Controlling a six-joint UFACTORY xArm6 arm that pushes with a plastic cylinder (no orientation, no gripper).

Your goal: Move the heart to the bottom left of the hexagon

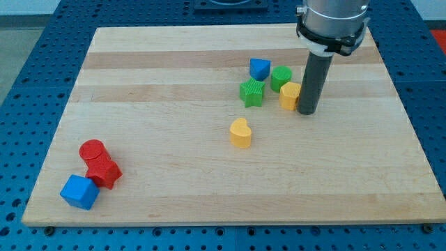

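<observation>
The yellow heart [240, 132] lies near the board's middle. The yellow hexagon [288, 95] lies up and to the right of it. My tip [306, 111] rests on the board right against the hexagon's right side, well to the right of and slightly above the heart. The rod hides part of the hexagon's right edge.
A green star [252, 92] sits left of the hexagon, a green round block [281, 77] just above it, and a blue block [260, 68] further up left. At the bottom left are a red cylinder [92, 150], a red star-like block [104, 171] and a blue cube [79, 192].
</observation>
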